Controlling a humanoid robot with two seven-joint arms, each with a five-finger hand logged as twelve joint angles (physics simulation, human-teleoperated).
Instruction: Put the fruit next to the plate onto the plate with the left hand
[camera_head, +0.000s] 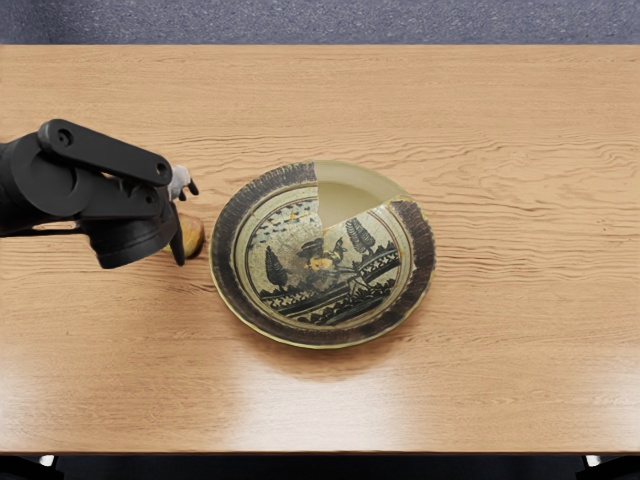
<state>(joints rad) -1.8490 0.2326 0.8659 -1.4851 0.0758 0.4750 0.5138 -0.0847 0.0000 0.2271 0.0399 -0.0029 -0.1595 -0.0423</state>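
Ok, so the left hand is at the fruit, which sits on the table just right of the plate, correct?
Not quite: the head view shows the fruit on the table just left of the plate, not right. The left hand is at it.

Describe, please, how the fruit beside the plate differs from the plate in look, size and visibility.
The fruit is far smaller than the plate. The fruit looks plain yellow-brown; the plate has a dark rim and painted scenery, with one plain wedge. The fruit is mostly hidden behind the left hand; the plate shows fully. Both lie side by side on the wooden table.
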